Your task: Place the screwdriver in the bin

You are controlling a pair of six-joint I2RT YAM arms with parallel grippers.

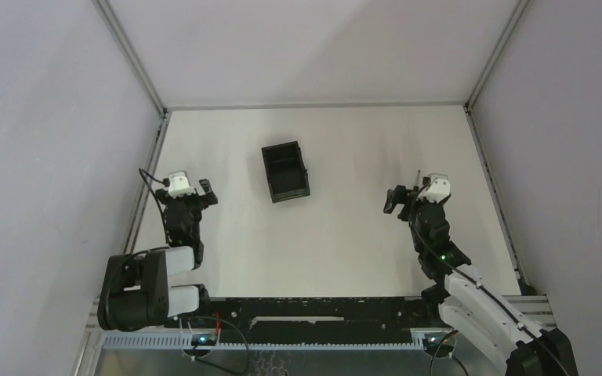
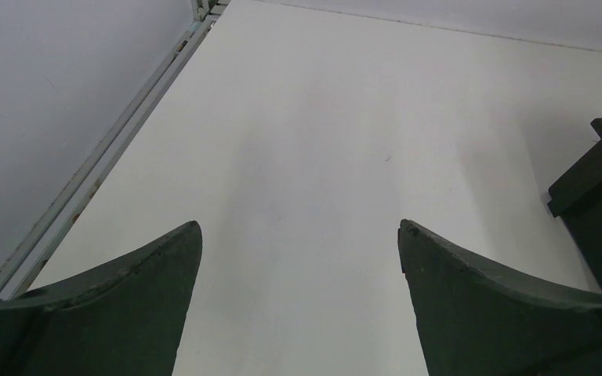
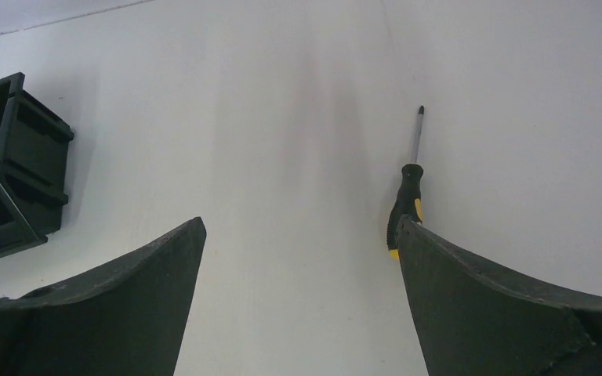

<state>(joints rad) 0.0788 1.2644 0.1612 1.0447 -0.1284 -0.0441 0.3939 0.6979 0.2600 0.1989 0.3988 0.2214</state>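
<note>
The right jaws are seen spread wide over the white bench (image 3: 282,102), and nothing is gripped between them. The screwdriver (image 3: 408,192) is found lying flat on the bench just ahead of the right-hand finger (image 3: 502,313) of those jaws. Its black-and-yellow handle end is partly hidden behind that fingertip, and its thin shaft is pointed straight away from them. Whether finger and handle touch cannot be told. The bin (image 3: 38,168) is spotted ahead and well to the left of the right jaws, upright with its open side up, and well apart from the screwdriver. Over on the other side, the left jaws are likewise seen wide, nothing gripped, and a corner of the bin is caught ahead to their right.
</note>
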